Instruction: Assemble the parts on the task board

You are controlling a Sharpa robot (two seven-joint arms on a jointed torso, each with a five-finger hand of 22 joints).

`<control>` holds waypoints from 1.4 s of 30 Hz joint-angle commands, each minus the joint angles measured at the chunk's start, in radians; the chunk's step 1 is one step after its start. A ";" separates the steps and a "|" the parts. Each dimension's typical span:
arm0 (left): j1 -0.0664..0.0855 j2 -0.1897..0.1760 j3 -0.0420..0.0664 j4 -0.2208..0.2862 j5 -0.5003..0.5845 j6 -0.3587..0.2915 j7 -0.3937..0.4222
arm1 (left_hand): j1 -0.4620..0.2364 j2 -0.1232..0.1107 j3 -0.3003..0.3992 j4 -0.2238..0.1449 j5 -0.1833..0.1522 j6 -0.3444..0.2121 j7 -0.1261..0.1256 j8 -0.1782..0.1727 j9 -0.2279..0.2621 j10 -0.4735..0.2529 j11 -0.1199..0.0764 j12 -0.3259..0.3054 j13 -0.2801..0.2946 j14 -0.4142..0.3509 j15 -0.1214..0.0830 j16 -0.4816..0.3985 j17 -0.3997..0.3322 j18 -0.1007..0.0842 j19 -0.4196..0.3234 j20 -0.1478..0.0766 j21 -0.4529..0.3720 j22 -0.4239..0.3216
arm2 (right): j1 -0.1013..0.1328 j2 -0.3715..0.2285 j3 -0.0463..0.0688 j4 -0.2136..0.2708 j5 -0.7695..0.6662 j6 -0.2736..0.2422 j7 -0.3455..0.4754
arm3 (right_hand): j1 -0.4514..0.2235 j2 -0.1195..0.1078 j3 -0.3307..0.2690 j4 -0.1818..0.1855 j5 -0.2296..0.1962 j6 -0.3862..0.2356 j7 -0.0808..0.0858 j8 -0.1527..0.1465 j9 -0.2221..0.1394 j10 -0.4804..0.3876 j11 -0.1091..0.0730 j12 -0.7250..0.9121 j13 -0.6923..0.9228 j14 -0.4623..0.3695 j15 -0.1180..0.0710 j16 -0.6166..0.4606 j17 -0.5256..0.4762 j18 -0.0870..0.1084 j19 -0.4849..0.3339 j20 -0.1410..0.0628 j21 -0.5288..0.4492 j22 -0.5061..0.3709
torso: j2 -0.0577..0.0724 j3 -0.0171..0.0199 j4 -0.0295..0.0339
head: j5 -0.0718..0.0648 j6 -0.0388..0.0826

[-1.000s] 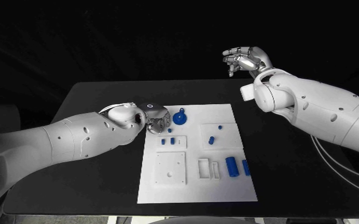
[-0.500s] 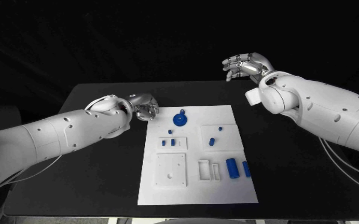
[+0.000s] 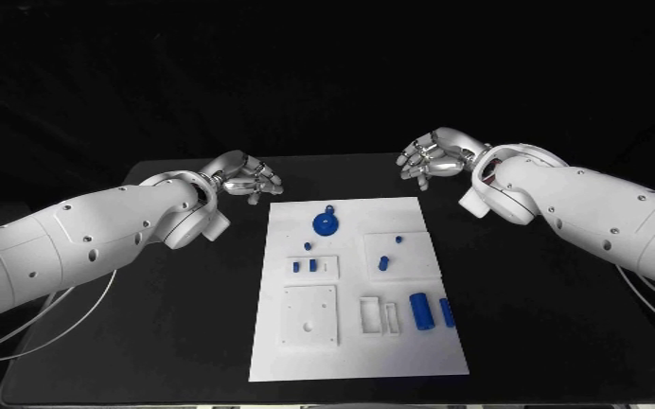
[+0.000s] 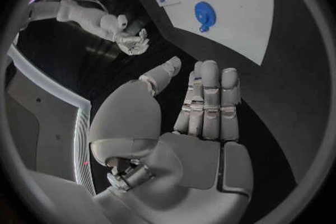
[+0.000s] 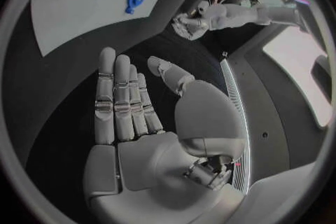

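head view: my left hand [image 3: 243, 178] and right hand [image 3: 439, 155] hover beyond the far corners of the task board [image 3: 355, 352], holding nothing, fingers extended and loosely apart. the board lies mid-counter [image 3: 546, 333]. on it, a round blue part [image 3: 327, 222] sits near the far edge, two blue cylinders [image 3: 432, 311] toward the near right.

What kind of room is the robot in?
Probably a robot test lab: a black table holds a white task board with small blue parts, and both robot hands are empty.
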 commanded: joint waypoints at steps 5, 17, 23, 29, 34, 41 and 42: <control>-0.002 -0.017 -0.001 0.041 0.353 0.045 0.131 | -0.108 0.034 -0.103 0.027 0.000 -0.018 -0.001 0.000 0.002 -0.007 -0.001 -0.003 0.002 -0.007 0.000 -0.013 -0.001 0.055 -0.019 -0.004 -0.018 -0.004 | 0.000 -0.025 -0.046 0.091 -0.424 -0.019 -0.108 | 0.020 -0.018 -0.078 0.003 0.015 0.056 -0.024 0.013 0.006 0.111 -0.042 0.001 0.068 0.023 -0.045 0.188 0.207 0.035 0.049 -0.070 0.206 0.199 | -0.015 0.0033 -0.0008 | 0.000 0.001; -0.020 -0.025 -0.002 0.082 0.435 0.010 0.182 | -0.100 0.088 -0.134 0.003 0.005 -0.027 -0.002 0.005 0.003 0.005 -0.007 0.007 0.010 0.000 -0.005 -0.016 0.004 0.058 -0.015 -0.006 -0.025 -0.002 | -0.009 -0.043 -0.106 0.168 -0.584 0.021 -0.195 | -0.009 -0.049 0.043 0.011 -0.021 0.073 -0.027 -0.007 0.015 0.041 -0.024 -0.073 0.189 -0.014 -0.028 0.213 0.278 0.035 -0.008 -0.071 0.279 0.309 | -0.028 0.0007 0.0008 | -0.003 -0.005; -0.026 -0.032 -0.002 0.093 0.436 0.004 0.185 | -0.096 0.096 -0.139 -0.006 0.007 -0.025 -0.004 0.009 0.003 0.015 -0.011 0.015 0.014 0.002 -0.009 -0.016 0.006 0.057 -0.012 -0.008 -0.027 -0.002 | -0.025 -0.037 -0.122 0.181 -0.652 -0.014 -0.234 | 0.008 -0.075 0.095 0.020 -0.100 0.084 -0.029 -0.009 0.016 0.042 -0.016 -0.129 0.170 0.002 -0.021 0.231 0.287 0.035 0.012 -0.083 0.294 0.324 | -0.026 0.0003 -0.0002 | -0.003 -0.001; -0.026 -0.035 -0.002 0.100 0.436 0.005 0.185 | -0.094 0.100 -0.141 -0.011 0.007 -0.023 -0.005 0.011 0.003 0.016 -0.012 0.018 0.016 0.003 -0.010 -0.017 0.007 0.057 -0.011 -0.010 -0.028 -0.002 | -0.044 -0.023 -0.132 0.175 -0.680 -0.028 -0.249 | 0.020 -0.096 0.147 0.032 -0.133 0.085 -0.027 -0.017 0.009 0.042 -0.007 -0.170 0.146 0.002 -0.014 0.236 0.288 0.035 0.015 -0.083 0.294 0.330 | -0.024 0.0008 0.0009 | -0.006 0.004; -0.027 -0.036 -0.002 0.099 0.436 0.008 0.183 | -0.092 0.100 -0.142 -0.015 0.008 -0.023 -0.005 0.012 0.003 0.017 -0.013 0.019 0.017 0.003 -0.010 -0.017 0.007 0.056 -0.010 -0.010 -0.028 -0.001 | -0.060 -0.009 -0.137 0.170 -0.691 -0.035 -0.254 | 0.025 -0.105 0.167 0.039 -0.147 0.091 -0.029 -0.018 0.006 0.053 -0.008 -0.182 0.138 0.004 -0.014 0.240 0.288 0.035 0.019 -0.084 0.296 0.335 | -0.023 0.0017 -0.0001 | -0.006 0.002; -0.027 -0.037 -0.002 0.099 0.436 0.010 0.181 | -0.092 0.099 -0.143 -0.017 0.007 -0.023 -0.005 0.012 0.003 0.016 -0.013 0.020 0.017 0.003 -0.010 -0.017 0.007 0.056 -0.010 -0.010 -0.029 -0.001 | -0.071 0.003 -0.141 0.165 -0.703 -0.044 -0.259 | 0.026 -0.109 0.175 0.041 -0.153 0.095 -0.030 -0.018 0.004 0.062 -0.009 -0.188 0.133 0.005 -0.015 0.243 0.290 0.035 0.021 -0.086 0.300 0.340 | -0.023 0.0020 -0.0008 | -0.004 0.001; -0.027 -0.037 -0.002 0.099 0.436 0.011 0.180 | -0.092 0.099 -0.144 -0.017 0.007 -0.023 -0.005 0.012 0.003 0.016 -0.013 0.020 0.017 0.003 -0.010 -0.017 0.007 0.056 -0.010 -0.011 -0.029 -0.001 | -0.073 0.005 -0.141 0.164 -0.706 -0.044 -0.260 | 0.026 -0.110 0.176 0.042 -0.155 0.097 -0.030 -0.018 0.004 0.064 -0.009 -0.189 0.133 0.005 -0.015 0.244 0.290 0.035 0.021 -0.086 0.300 0.341 | -0.023 0.0021 -0.0013 | -0.004 0.000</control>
